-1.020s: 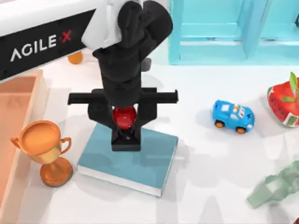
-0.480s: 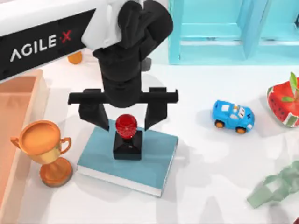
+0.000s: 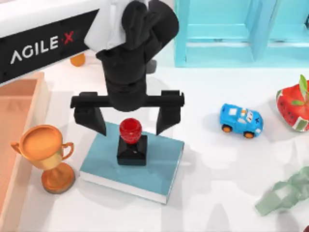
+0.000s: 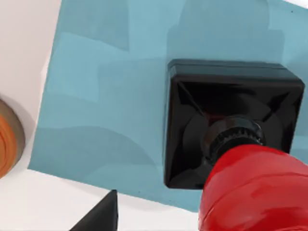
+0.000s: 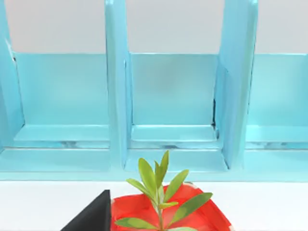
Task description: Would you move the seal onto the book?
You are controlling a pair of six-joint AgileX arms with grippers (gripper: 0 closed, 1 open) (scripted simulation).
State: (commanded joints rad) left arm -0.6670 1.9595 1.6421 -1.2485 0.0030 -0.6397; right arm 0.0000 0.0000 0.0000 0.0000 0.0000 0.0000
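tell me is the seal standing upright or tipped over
Upright: the seal sits on its black base on the book, red knob up, between the open left gripper fingers.

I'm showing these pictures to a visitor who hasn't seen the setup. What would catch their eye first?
Probably the left claw, open and hanging right above the seal, whose red knob stands out as it sits upright on the teal book. Next, the orange trophy beside the book at the table's left.

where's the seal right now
In the top view the seal stands upright on the book, left of centre, between the open left gripper's fingers, with the trophy to its left.
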